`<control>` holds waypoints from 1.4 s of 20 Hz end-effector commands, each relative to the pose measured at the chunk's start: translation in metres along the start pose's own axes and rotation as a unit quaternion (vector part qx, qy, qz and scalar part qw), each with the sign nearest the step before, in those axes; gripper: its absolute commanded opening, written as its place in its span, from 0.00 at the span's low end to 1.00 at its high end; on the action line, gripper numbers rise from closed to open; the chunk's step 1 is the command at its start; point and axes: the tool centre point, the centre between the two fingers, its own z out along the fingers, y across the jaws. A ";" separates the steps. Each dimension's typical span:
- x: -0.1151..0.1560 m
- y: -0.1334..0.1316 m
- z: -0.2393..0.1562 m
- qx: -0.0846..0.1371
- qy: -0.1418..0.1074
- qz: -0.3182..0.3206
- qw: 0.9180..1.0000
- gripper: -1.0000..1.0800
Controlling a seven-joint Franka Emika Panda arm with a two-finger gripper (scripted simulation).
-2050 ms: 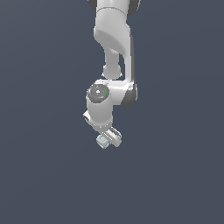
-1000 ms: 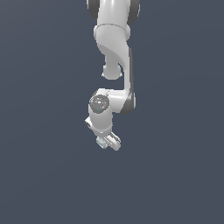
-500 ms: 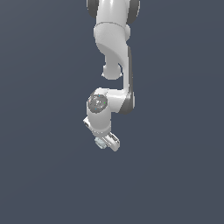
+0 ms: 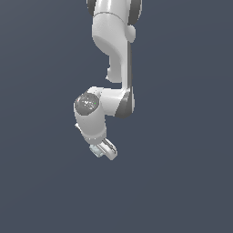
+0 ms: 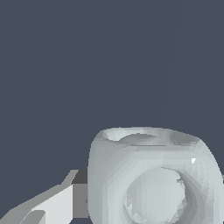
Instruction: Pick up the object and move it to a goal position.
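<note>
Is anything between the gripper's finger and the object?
No. In the wrist view the finger lies right against the object, with nothing between.

One white arm. One gripper; one of its fingers visible in wrist view. One pale grey-blue object, ring-like round top.

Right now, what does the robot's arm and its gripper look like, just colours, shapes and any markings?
The arm is glossy white with smooth, rounded links and dark grey bands at the joints. A domed grey cap closes the wrist joint. The gripper is small and white; in the wrist view one finger looks flat and angular, white with a dark grey inner face. The cap carries small white markings; no cables or logos show.
</note>
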 end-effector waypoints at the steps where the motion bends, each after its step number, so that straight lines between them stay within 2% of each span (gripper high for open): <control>1: 0.014 0.002 -0.015 0.000 0.000 0.000 1.000 0.00; 14: 0.079 0.010 -0.078 0.000 0.000 0.000 1.000 0.00; 28: 0.099 0.011 -0.096 0.000 0.000 0.000 1.000 0.00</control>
